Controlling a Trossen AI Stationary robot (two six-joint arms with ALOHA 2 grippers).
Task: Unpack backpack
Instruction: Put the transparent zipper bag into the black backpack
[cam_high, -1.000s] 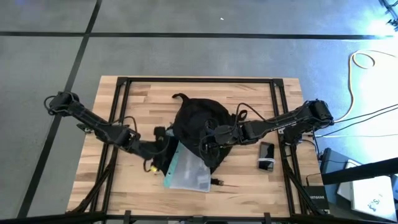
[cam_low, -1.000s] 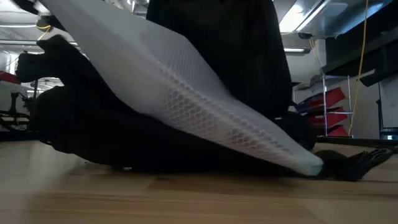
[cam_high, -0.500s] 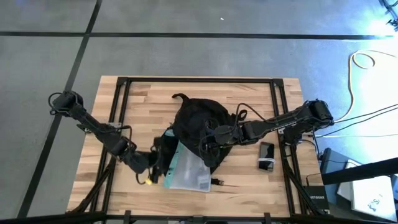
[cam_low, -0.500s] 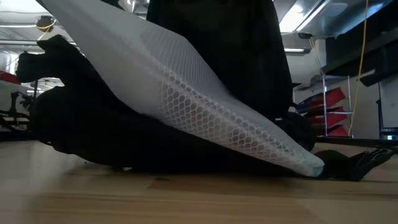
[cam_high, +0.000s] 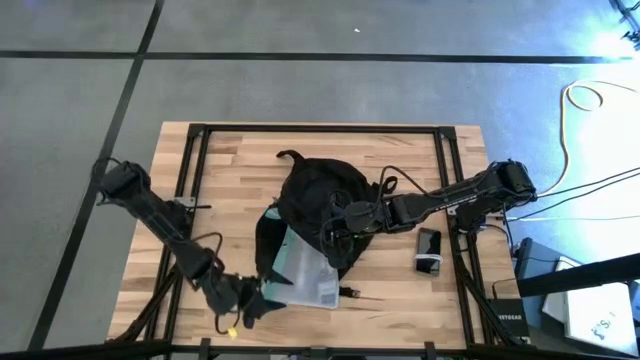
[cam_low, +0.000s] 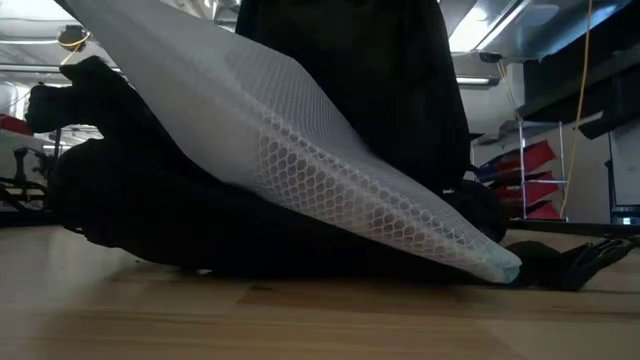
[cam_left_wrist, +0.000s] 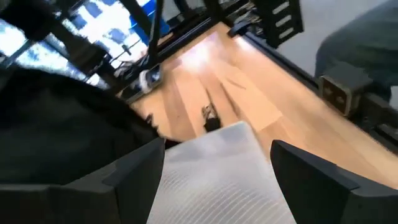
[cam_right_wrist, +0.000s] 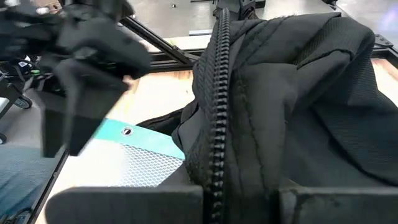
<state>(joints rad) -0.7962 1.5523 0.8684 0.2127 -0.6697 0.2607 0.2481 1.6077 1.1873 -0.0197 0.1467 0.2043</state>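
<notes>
Nearest you, at the front edge of the table (cam_high: 400, 310), your left gripper (cam_high: 252, 303) has swung back and slightly up over the last sec: it was beside the backpack's left flank, now it is well above the table at the front-left corner of the clear mesh pouch (cam_high: 300, 275). Jaws wide; the wrist view shows the pouch (cam_left_wrist: 214, 174) between the two fingers (cam_left_wrist: 130, 171), but can't tell whether they're pressing on it. The pouch has barely shifted since a sec ago: its far end is still propped up against the bag, near corner on the wood (cam_low: 495, 265).

Mid-table, the backpack (cam_high: 320, 205) lies where it was, black mound, centre of the table. Right gripper (cam_high: 335, 228) hasn't budged, jaws shut on the backpack's zipper edge (cam_right_wrist: 217, 124), holding the opening up.

Farther right, a phone (cam_high: 428, 250) on the wood, clear of the arms.

Judgement: the pouch is mostly out, not yet free of the bag. Probably needs a firmer grip, then a pull toward the front edge.
</notes>
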